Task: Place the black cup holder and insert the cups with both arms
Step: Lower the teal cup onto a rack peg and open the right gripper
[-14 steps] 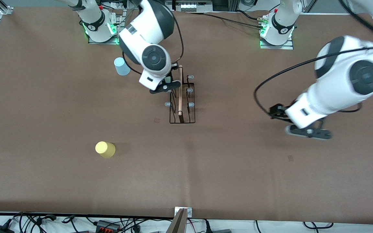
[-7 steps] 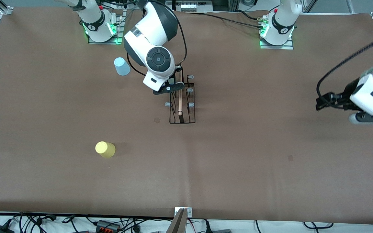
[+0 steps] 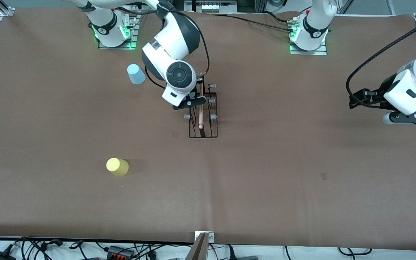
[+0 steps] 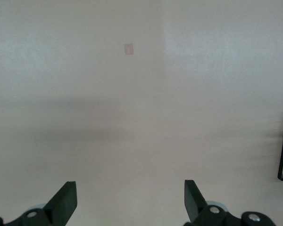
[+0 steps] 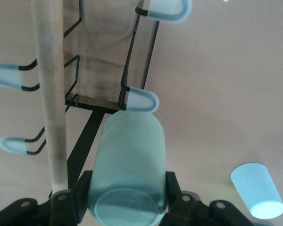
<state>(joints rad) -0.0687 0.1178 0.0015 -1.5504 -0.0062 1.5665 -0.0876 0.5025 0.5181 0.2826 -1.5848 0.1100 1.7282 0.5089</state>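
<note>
Jaws of the right gripper [image 5: 127, 197] are clamped on the sides of the mint-green cup [image 5: 128, 169], which it holds over the black cup holder [image 3: 203, 112], the cup's body reaching toward one grey-blue-tipped peg [image 5: 140, 100]. The pale wooden rod [image 5: 49, 94] runs just beside the cup, and two more pegs stick out past the rod. The left gripper [image 4: 127, 202] hangs with its jaws wide apart and nothing between them, over bare brown table [image 3: 302, 180] toward the left arm's end, well apart from the holder.

The light blue cup [image 3: 135, 74] stands mouth-down near the right arm's base, farther from the front camera than the holder. The yellow cup [image 3: 117, 167] lies nearer to that camera, toward the right arm's end.

Since a second ago the right gripper has shifted over the holder's pegs, while the left arm has pulled back toward its edge of the table. Both loose cups have stayed put.

The holder sits near the table's middle, its long axis and rod running from the robots' side toward the front camera.
</note>
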